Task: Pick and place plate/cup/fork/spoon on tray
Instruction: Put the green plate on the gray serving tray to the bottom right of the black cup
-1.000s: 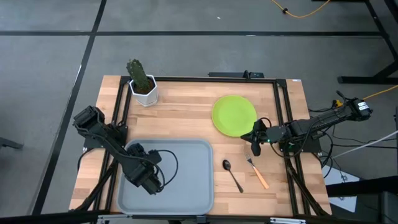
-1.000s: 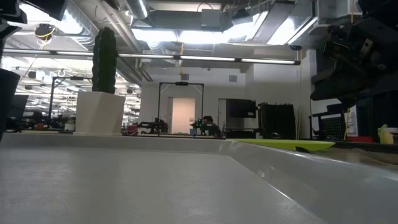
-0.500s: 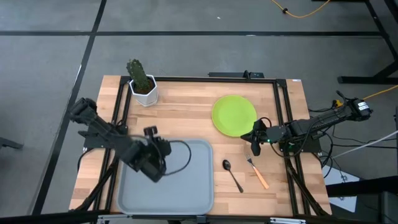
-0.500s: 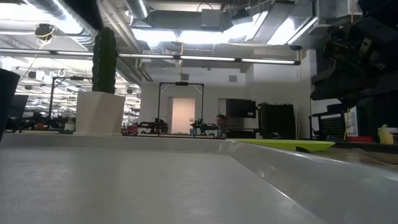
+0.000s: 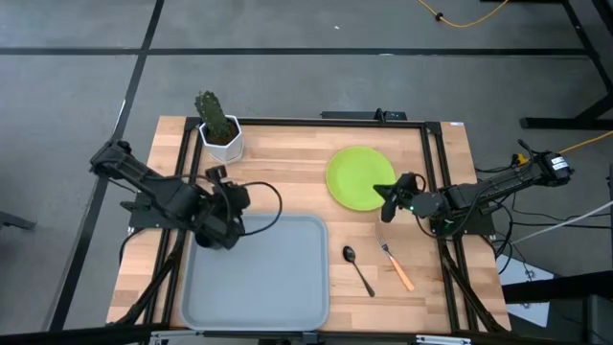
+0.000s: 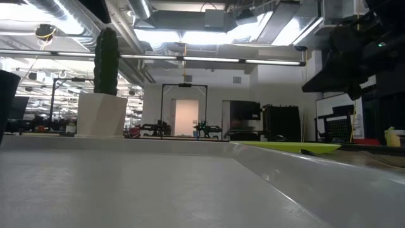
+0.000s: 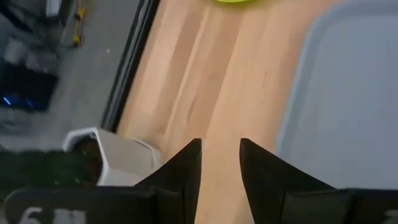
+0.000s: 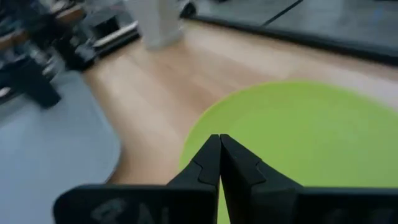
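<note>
The lime-green plate (image 5: 359,177) lies flat on the wood at the far right; it also shows in the right wrist view (image 8: 298,143). The fork (image 5: 396,264) and the dark spoon (image 5: 358,268) lie on the wood right of the grey tray (image 5: 259,287). The cup stands in the tray's far left corner. My right gripper (image 5: 386,195) is shut, with its tips (image 8: 219,138) over the plate's near right rim. My left gripper (image 5: 241,197) is open and empty above the wood just beyond the tray's far left corner, pointing toward the plate (image 7: 236,2). My right gripper's shut fingertips stand at the plate's near right rim (image 8: 205,134), slanting down from the table's right. I cannot tell whether they touch it.
A white pot with a cactus (image 5: 220,139) stands at the far left corner, close to my left gripper; it shows in the left wrist view (image 7: 118,155). Black frame rails run along the table's left and right sides. The tray's inside holds only the cup.
My left gripper has gone from over the tray's near left part toward the far edge, and it has turned to point at the plate. My right gripper has gone from beside the fork's tines toward the far edge, to the plate's rim.
</note>
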You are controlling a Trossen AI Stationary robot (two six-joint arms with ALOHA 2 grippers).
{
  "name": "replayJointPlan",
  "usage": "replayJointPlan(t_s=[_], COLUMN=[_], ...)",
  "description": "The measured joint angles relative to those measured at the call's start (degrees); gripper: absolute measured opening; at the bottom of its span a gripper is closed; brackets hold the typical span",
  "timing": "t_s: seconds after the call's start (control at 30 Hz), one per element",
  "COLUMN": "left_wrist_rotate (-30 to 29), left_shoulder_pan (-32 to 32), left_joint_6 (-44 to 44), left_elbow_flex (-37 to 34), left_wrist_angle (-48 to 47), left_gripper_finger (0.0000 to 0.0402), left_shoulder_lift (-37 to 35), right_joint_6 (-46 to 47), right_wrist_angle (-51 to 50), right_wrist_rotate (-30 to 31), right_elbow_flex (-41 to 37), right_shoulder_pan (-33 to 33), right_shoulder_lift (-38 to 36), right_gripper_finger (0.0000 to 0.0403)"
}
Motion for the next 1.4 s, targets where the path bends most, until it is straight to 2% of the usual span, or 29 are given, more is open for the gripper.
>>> replayJointPlan(t_s=[0.13, 0.23, 0.4, 0.5, 0.6, 0.67, 0.73, 0.8, 0.87, 0.97, 1.07, 1.13, 1.27, 1.33, 1.4], left_wrist_rotate=[0.03, -0.02, -6.83, -9.58, -9.57, -9.78, -11.14, -13.31, -15.94, -17.96, -15.64, -11.91, -6.15, -5.06, -4.69], left_shoulder_pan=[-1.68, -2.77, -3.05, -2.77, -2.81, -2.95, -2.94, -2.92, -2.92, -2.36, -1.28, -0.57, 0.52, 0.73, 0.73], left_joint_6=[-6.43, -8.69, -6.68, -6.85, -11.39, -13.23, -12.92, -9.65, -4.35, 5.16, 13.62, 17.38, 21.35, 22.25, 22.74], left_elbow_flex=[0.0, 0.0, -1.66, -5.71, -12.88, -18.5, -24.57, -30.49, -35.66, -41.95, -46.89, -49.62, -54.42, -56.59, -58.29], left_wrist_angle=[-0.36, -0.2, -0.34, -2.39, -1.94, 1.03, 7.07, 14.68, 23.45, 36.59, 47.92, 52.7, 59.67, 60.99, 61.36], left_gripper_finger=[0.0102, 0.0102, 0.0102, 0.0102, 0.0102, 0.0102, 0.0102, 0.0102, 0.0102, 0.0102, 0.0102, 0.0102, 0.0102, 0.0102, 0.0102], left_shoulder_lift=[-0.87, -0.74, -0.1, -2.73, -8.65, -13.67, -19.42, -25.09, -30.21, -36.82, -41.86, -44.71, -49.64, -51.14, -52.08], right_joint_6=[1.4, 1.94, 4.22, 4.57, 2.64, -3.9, -13.18, -22.53, -31.53, -44.21, -49.85, -48.3, -31.63, -24.01, -17.67], right_wrist_angle=[0.1, -0.08, 0.0, 3.17, 12.57, 22.1, 34.55, 47.82, 58.57, 65.82, 56.17, 39.97, -2.23, -17.78, -28.83], right_wrist_rotate=[0.81, -3.51, -8.69, -7.16, -0.25, 2.58, 2.18, -1.83, -8.48, -17.0, -17.85, -17.87, -20.39, -23.27, -25.56], right_elbow_flex=[0.0, 0.0, 0.0, 0.0, 0.0, 0.0, 0.0, 0.07, 1.1, 5.17, 11.9, 17.76, 30.09, 33.84, 35.32], right_shoulder_pan=[0.0, 0.0, 0.02, 0.02, 0.0, -0.26, -1.03, -2.25, -3.85, -6.91, -10.14, -12.64, -17.08, -18.03, -18.17], right_shoulder_lift=[0.02, 0.02, 0.02, 0.16, 1.46, 3.3, 5.93, 9.15, 12.68, 16.8, 18.21, 18.34, 20.87, 23.04, 24.74], right_gripper_finger=[0.0011, 0.0011, 0.0011, 0.0011, 0.0011, 0.0011, 0.0011, 0.0011, 0.0011, 0.0011, 0.0011, 0.0011, 0.0011, 0.0011, 0.0011])
